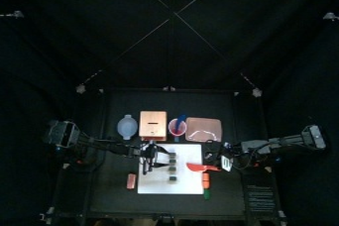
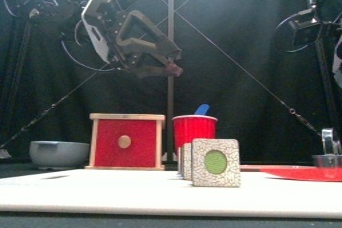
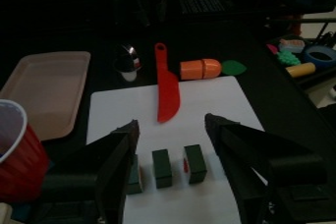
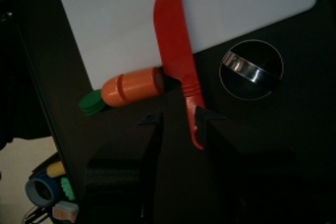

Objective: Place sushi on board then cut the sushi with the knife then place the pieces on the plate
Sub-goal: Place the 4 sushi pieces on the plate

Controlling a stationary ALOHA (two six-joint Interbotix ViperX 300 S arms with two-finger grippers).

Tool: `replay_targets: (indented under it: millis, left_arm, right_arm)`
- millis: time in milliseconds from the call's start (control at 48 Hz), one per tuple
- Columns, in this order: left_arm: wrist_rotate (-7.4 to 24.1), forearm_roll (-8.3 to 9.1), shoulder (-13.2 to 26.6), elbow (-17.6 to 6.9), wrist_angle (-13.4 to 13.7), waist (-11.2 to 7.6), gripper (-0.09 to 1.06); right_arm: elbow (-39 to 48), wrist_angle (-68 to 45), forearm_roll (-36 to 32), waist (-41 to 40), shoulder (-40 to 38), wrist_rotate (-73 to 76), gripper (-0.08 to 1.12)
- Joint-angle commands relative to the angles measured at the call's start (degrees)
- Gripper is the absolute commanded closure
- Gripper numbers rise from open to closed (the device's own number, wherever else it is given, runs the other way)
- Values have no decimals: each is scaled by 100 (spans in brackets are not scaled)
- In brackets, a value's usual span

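Sushi roll (image 3: 161, 167), four dark green toy blocks | on white cutting board (image 3: 210, 100) just under left claw (image 3: 171, 126), jaws spread | likely light, rigid, slick; grip one end block across flat faces.

A blue-grey bowl (image 2: 59, 153), wooden box (image 2: 126, 142) and red cup (image 2: 195, 132) stand in a row, toy carrot (image 4: 129, 87) near metal cutter (image 4: 250, 68)

I can read no text, label, brand, number or sign on anything in front of me in any of my views.
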Motion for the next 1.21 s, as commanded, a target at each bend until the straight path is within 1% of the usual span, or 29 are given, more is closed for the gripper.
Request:
replay_targets:
  millis: [21, 146, 271, 333, 458, 521, 667, 792, 917, 1042, 1208]
  left_arm:
    - [9, 9, -105, -53, -79, 26, 7]
    - [9, 0, -114, 0, -88, 62, 7]
    - [-9, -35, -114, 105, -105, 167, 7]
    - [9, -44, -114, 158, -176, 185, 7]
    - [0, -53, -114, 308, -299, 255, 7]
    - [0, -53, -114, 387, -325, 299, 7]
    - [0, -123, -97, 545, -325, 387, 7]
    - [0, -176, -79, 677, -325, 457, 7]
    - [9, -193, -123, 765, -308, 466, 7]
    - [9, -193, -246, 905, -272, 492, 7]
    - [-9, -211, -457, 1072, -264, 501, 7]
  right_arm:
    - [-246, -26, -62, -9, 18, 0, 33]
    - [-439, -237, -352, -9, 62, 0, 33]
    - [-563, -729, -905, -79, 255, 9, 31]
    - [-633, -1002, -1239, -176, 431, 9, 30]
    - [-747, -1441, -1652, -492, 844, 9, 27]
    - [-800, -1617, -1749, -633, 1020, 9, 24]
    - [-993, -2083, -1881, -765, 1450, -9, 15]
    - [-1187, -2355, -1978, -765, 1890, -53, 13]
    - [-1477, -2443, -2206, -756, 2496, -53, 13]
    - [-1811, -2443, -2391, -738, 3023, -18, 13]
    - [-2215, -2470, -2426, -738, 3551, -18, 13]
